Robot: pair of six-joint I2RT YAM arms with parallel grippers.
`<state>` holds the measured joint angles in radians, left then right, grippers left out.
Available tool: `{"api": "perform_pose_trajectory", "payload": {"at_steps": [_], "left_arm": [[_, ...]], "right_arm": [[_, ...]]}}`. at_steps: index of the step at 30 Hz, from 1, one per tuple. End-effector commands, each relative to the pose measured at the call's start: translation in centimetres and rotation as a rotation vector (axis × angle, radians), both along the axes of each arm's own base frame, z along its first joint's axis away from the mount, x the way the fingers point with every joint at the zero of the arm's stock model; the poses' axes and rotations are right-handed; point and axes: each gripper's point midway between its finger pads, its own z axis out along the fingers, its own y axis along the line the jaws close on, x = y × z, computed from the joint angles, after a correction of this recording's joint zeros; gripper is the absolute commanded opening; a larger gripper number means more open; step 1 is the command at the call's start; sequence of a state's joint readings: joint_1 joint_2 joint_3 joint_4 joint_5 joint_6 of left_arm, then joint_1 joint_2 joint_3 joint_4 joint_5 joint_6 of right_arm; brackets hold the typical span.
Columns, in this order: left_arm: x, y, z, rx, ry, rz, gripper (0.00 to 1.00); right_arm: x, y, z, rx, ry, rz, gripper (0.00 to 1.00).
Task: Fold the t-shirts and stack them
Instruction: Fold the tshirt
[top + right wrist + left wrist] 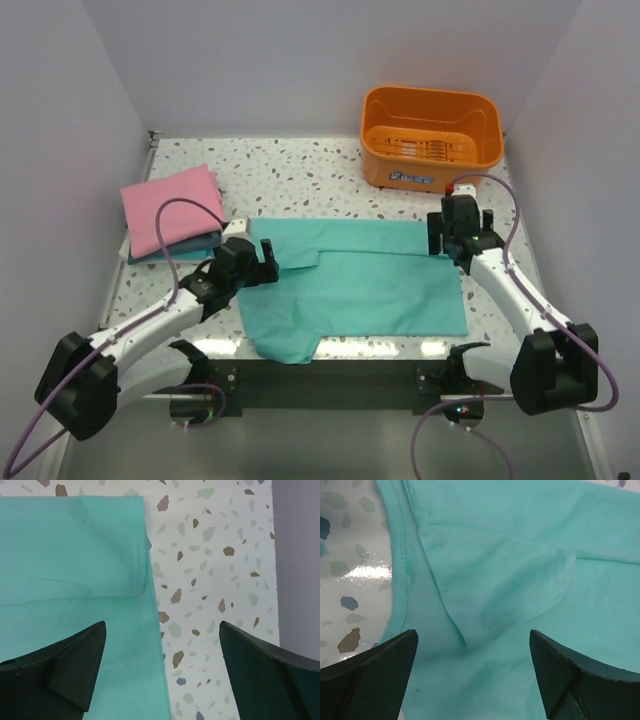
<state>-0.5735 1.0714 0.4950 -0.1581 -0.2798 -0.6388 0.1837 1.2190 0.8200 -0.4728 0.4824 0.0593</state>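
Tabletop (300,170) of speckled terrazzo carries everything. Largest on it is the teal-green t-shirt (370,285), spread flat across the middle, with its far band folded over toward the near side and its near left corner reaching the tabletop's front edge. In the left wrist view a short sleeve lies folded in over the body of the shirt.

The orange plastic basket (470,170) stands at the far right corner, apart from the shirt. At the far left the pink t-shirt (170,205) lies folded on top of the darker blue-teal t-shirt (195,245), of which only a thin edge shows.

The left gripper (268,262) is over the teal-green shirt's far left part, its jaws spread wide and holding nothing. The right gripper (438,232) is at the shirt's far right corner, jaws likewise wide apart and empty, straddling the cloth's right edge and bare tabletop.
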Motion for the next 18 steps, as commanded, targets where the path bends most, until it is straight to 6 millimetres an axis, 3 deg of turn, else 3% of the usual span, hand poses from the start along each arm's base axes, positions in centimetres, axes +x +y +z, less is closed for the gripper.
{"api": "perform_pose_trajectory", "payload": {"at_steps": [1,5,8,9,10,12,13,18], "left_arm": [[-0.8,-0.7,3.5,-0.083,-0.042,-0.012,1.00],[0.2,-1.2,7.0,-0.120,-0.121,-0.020,1.00],[1.9,-2.2,7.7,-0.115,-0.134,-0.025,1.00],[2.5,-2.6,7.8,-0.112,-0.135,-0.028,1.00],[3.1,-3.1,6.5,-0.084,-0.095,-0.037,1.00],[4.6,-4.5,7.4,-0.093,-0.116,-0.069,1.00],[5.4,-4.9,6.3,-0.073,-0.089,-0.067,1.00],[8.1,-4.5,2.8,-0.038,-0.014,-0.037,1.00]], "right_arm": [[0.2,0.4,4.9,0.071,-0.125,-0.041,0.99],[0.2,1.4,6.6,0.141,-0.148,-0.036,0.99],[1.5,2.8,5.6,0.216,-0.150,-0.027,0.99],[1.9,3.8,4.2,0.256,-0.103,-0.008,0.99],[2.4,4.4,4.0,0.292,-0.096,-0.024,0.99],[3.1,5.2,2.8,0.334,-0.054,-0.031,0.99],[3.8,5.8,1.4,0.357,-0.011,-0.052,0.98],[5.2,6.7,-3.1,0.399,0.095,-0.099,0.99]]}}
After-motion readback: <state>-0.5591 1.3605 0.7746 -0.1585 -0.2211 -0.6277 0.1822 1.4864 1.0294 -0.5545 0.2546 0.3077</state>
